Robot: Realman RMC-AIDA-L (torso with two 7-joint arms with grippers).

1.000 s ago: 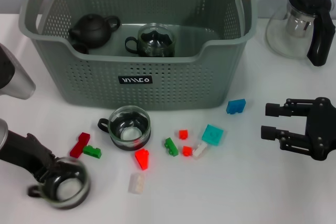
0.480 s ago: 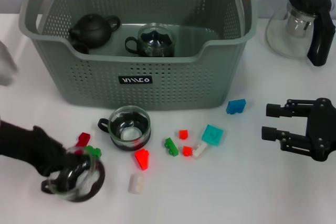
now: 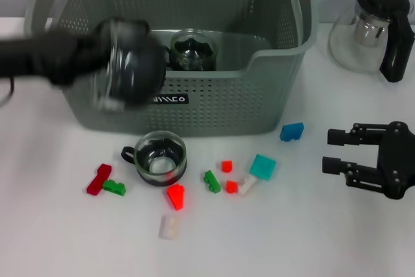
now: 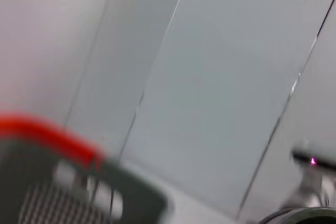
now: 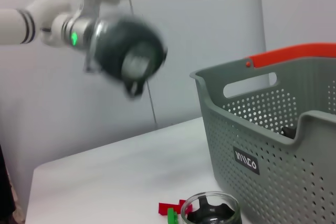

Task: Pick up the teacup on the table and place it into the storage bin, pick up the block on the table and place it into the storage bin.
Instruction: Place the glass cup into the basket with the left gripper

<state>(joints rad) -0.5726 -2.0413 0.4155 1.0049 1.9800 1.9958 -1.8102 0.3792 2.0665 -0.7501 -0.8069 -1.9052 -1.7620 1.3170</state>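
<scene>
Up from the bench's near-left corner, my left gripper [image 3: 110,69] has swung the smoky glass teacup [image 3: 130,72] to hang before the left front wall of the large grey perforated plastic storage bin [image 3: 214,102], above the bench. Motion smears both to a dark streak, so I cannot make out the fingers themselves; the cup rides with the arm, clenched in my grasp. My left wrist view shows a blurred orange handle top [image 4: 47,137] and pale wall.

Inside the bin, a clear glass cup [image 3: 192,50] sits at mid-floor; whatever lies left of it is hidden behind my arm. A second round glass teacup with a black handle [image 3: 159,158] stands upright on the white bench just before the bin's front wall, among small scattered plastic blocks: red [image 3: 175,196], green [image 3: 211,181], teal [image 3: 262,167], blue [image 3: 292,132], white [image 3: 168,226].

My right gripper [image 3: 337,152] rests idle near the bench's right edge, black fingers spread and empty. A glass pitcher with a black handle [image 3: 376,27] stands at the far-right corner.
</scene>
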